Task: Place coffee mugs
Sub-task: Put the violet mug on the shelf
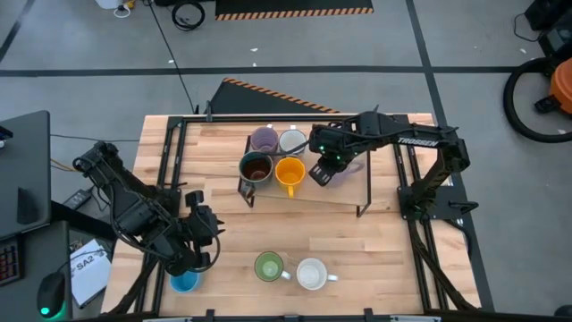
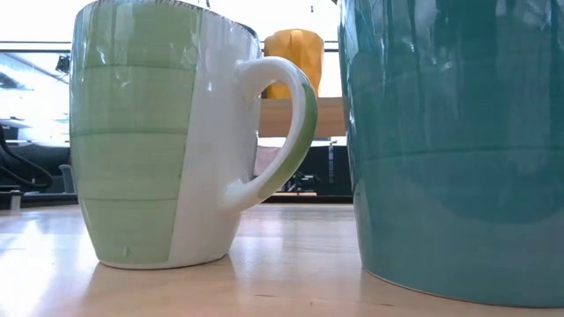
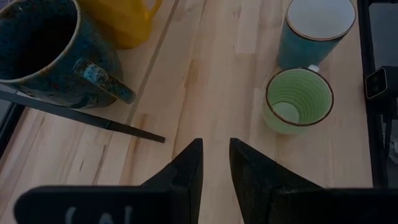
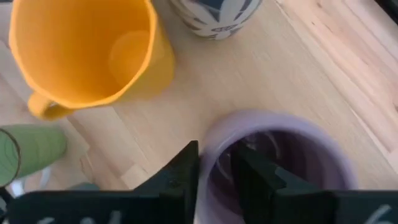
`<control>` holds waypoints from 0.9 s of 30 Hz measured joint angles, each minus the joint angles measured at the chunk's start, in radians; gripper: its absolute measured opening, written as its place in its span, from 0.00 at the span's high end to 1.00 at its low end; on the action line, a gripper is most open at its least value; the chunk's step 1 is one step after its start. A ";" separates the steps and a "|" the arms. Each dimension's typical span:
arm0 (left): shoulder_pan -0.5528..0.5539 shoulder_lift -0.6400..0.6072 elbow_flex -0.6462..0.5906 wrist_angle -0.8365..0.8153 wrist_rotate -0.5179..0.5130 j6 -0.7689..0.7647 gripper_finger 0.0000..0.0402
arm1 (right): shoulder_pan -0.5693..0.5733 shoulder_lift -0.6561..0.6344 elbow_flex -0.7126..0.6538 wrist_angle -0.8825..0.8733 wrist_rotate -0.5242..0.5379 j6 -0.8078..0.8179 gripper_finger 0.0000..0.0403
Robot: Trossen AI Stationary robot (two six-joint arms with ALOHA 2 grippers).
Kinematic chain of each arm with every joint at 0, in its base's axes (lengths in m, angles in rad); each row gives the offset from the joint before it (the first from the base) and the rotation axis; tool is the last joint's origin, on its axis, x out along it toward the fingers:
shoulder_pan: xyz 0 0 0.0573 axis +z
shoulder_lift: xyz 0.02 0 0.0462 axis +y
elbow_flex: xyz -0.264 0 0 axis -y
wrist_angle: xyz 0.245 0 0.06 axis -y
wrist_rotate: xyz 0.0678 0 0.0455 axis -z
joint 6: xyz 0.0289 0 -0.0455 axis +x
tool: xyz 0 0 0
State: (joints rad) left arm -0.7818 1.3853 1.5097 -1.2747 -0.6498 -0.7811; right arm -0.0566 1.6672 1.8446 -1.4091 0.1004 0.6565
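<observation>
We found the right gripper (image 4: pixel 214 168) over the raised shelf (image 1: pixel 344 192), fingers closing astride the lavender mug's rim, evidently to seat it beside the orange mug (image 1: pixel 290 173). The left gripper (image 3: pixel 215 163), fingers narrowly parted and empty, waited above the surface (image 1: pixel 375 246).

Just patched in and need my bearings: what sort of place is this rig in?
Probably a robotics lab or workshop, not a kitchen: a wooden table on a grey floor with hazard-striped tape, loose cables, and a monitor beside the table.
</observation>
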 joint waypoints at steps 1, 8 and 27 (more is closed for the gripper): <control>0.000 0.000 0.000 0.000 0.000 0.000 0.79 | 0.000 0.000 0.000 0.000 -0.006 -0.005 0.80; 0.000 0.000 0.000 0.000 0.000 -0.015 0.79 | 0.001 0.000 0.000 0.003 -0.048 -0.059 0.89; 0.000 0.000 0.000 0.000 0.045 -0.027 0.79 | -0.018 -0.017 0.003 -0.061 -0.227 -0.764 0.90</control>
State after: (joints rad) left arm -0.7822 1.3853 1.5093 -1.2744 -0.6049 -0.8076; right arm -0.0742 1.6498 1.8481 -1.4696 -0.1270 -0.1070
